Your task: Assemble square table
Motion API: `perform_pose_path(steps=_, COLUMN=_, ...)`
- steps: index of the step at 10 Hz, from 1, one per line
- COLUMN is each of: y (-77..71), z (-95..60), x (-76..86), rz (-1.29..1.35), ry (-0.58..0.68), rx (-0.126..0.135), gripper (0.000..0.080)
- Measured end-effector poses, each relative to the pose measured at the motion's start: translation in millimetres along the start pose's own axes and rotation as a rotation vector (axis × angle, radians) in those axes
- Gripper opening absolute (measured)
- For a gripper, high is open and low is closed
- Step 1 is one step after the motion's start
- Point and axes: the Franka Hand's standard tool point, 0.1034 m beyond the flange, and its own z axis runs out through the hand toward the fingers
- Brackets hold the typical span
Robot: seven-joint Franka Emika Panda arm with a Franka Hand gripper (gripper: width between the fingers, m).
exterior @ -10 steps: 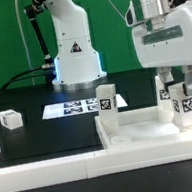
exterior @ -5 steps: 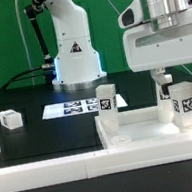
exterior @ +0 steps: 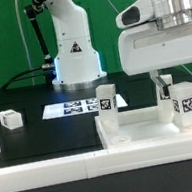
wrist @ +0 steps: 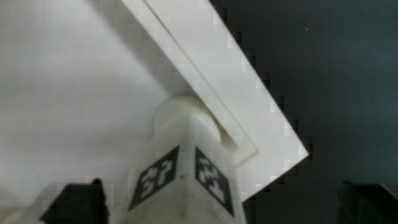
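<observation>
Square table slab (exterior: 140, 129) is laid flat on the black tabletop (exterior: 50, 137), at the exterior view's right, just behind the white barrier rail (exterior: 46, 173). Two legs are seen upright on it: near leg (exterior: 186, 104) at the right front corner, far leg (exterior: 107, 99) at the left rear corner. A third tagged piece (exterior: 166, 94) is partly hidden behind the near leg; probably another leg, not confirmed. One loose leg block (exterior: 11, 118) lies on the tabletop at the exterior view's left, well apart from the slab.

Pincer (exterior: 177, 73) is held just above the near leg's top, jaws spread wide, nothing gripped. In the wrist view the fingertips (wrist: 71, 203) are seen one to each side of the leg, neither touching it.

Judged step: near leg being screwed in, re-grip and further turn due. Seating depth cannot be read from either view.

To be done well:
- Once the near leg is screwed in, pincer to be raised straight up along the leg axis; no sideways motion until the fingertips are clear of the leg top, else the leg could be knocked or tilted.
- Travel toward the loose leg block to be routed high, over the far leg.
- Block to be gripped across flat faces, centred, so it hangs plumb for insertion.
</observation>
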Motion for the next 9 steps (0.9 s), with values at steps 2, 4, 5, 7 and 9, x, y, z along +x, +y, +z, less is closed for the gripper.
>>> perform_pose_path(steps=2, y=2.1, z=-0.1, x=2.0, rz=-0.129, ry=0.002, rx=-0.005, gripper=0.0649)
perform_pose_path(steps=4, y=6.3, z=-0.6, x=6.4, rz=-0.261, ry=0.004, rx=-0.007, gripper=0.0649)
perform_pose_path(steps=5, y=6.7, z=-0.6, x=6.7, rz=-0.288, ry=0.004, rx=-0.007, gripper=0.0649)
perform_pose_path(steps=7, y=8.0, z=-0.6, x=7.7, rz=-0.409, ry=0.007, rx=-0.02, gripper=0.0649)
perform_pose_path(steps=9, y=9.0, z=-0.4, x=8.3, rz=-0.429, ry=0.008, rx=-0.025, gripper=0.0583)
